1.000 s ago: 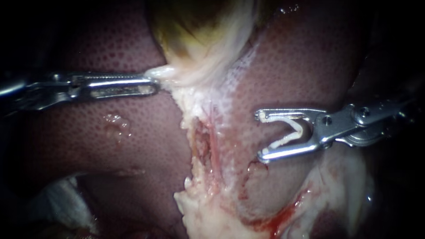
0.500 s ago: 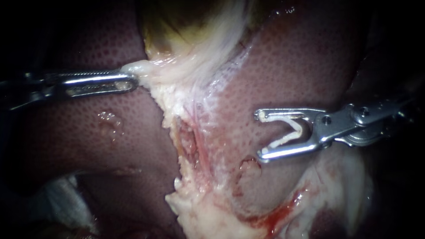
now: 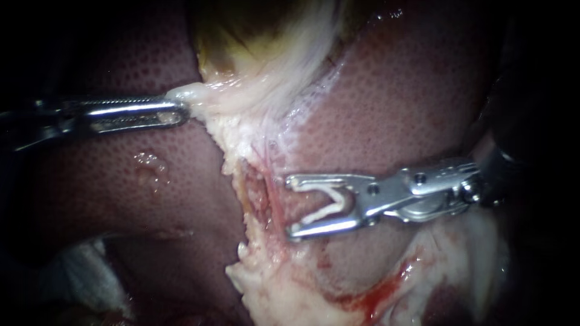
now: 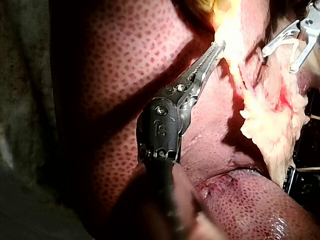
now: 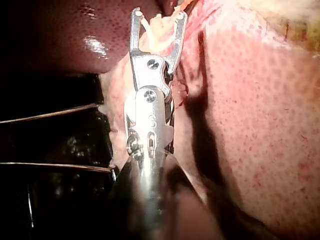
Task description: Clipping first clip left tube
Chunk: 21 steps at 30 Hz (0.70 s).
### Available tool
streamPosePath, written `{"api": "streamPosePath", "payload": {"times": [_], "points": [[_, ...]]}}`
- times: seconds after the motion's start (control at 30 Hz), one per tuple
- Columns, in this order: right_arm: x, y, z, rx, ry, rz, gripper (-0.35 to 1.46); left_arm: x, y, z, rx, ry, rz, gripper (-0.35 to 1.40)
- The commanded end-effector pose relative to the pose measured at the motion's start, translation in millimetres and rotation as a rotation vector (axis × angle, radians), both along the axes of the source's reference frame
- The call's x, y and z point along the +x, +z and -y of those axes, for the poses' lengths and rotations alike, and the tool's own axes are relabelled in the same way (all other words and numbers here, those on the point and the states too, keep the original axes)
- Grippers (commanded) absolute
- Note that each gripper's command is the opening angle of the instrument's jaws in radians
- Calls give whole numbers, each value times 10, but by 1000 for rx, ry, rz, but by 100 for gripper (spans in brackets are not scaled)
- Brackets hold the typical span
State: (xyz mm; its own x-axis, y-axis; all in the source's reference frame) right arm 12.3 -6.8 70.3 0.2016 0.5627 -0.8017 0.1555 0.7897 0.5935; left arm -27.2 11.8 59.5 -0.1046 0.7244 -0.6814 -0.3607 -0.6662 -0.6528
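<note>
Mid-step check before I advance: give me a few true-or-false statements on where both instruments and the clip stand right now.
1. The left instrument grips pale tissue at the lower edge of the gallbladder. True.
2. The right instrument holds a white clip with its legs spread. True.
3. The white clip is squeezed flat around a tube. False: its legs are apart, and it sits in the right instrument beside the dissected strip.
4. The two instruments touch each other. False: they are apart, with pale tissue and liver between them.
</note>
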Motion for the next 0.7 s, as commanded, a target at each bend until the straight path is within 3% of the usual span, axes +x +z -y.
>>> {"api": "streamPosePath", "payload": {"times": [0.03,0.3,0.53,0.7], "points": [[6,6,2,6,-5,4,51,0,-1,1,-1,-1,-1,-35],[35,40,12,37,-16,12,51,-3,-5,4,-1,-6,-6,-35],[45,57,13,54,-22,17,51,-4,-4,4,-1,-4,-4,-35],[58,66,25,75,-41,13,51,-4,-4,4,-1,-5,-4,-35]]}}
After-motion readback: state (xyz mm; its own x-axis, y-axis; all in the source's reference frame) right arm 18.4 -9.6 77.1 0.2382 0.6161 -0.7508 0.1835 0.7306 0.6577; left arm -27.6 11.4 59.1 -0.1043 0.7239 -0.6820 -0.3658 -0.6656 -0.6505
